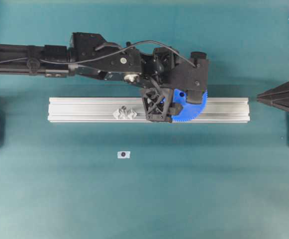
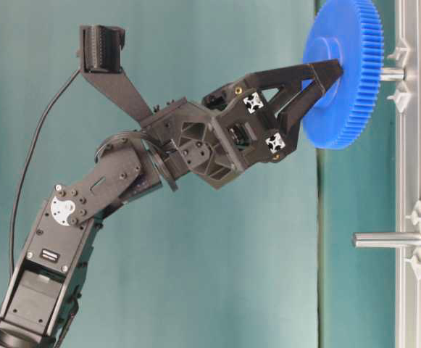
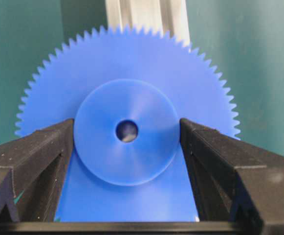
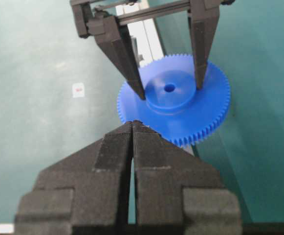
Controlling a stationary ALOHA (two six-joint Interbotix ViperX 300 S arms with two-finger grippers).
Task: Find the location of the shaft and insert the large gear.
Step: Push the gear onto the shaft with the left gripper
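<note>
Even, diffuse light from above; the rail (image 1: 84,108) throws a soft shadow onto the counter (image 1: 144,199). In the right wrist view the near hand (image 4: 132,128) is blurred, and the gear's (image 3: 127,63) hub shows mild glare.

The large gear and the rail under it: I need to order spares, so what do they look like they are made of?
The large gear looks like moulded plastic: uniform bright blue, matte with a soft sheen on the hub and crisp fine teeth. The rail appears to be extruded aluminium: silvery, brushed, with long straight grooves. The alloy or plastic type cannot be told from these views.
</note>
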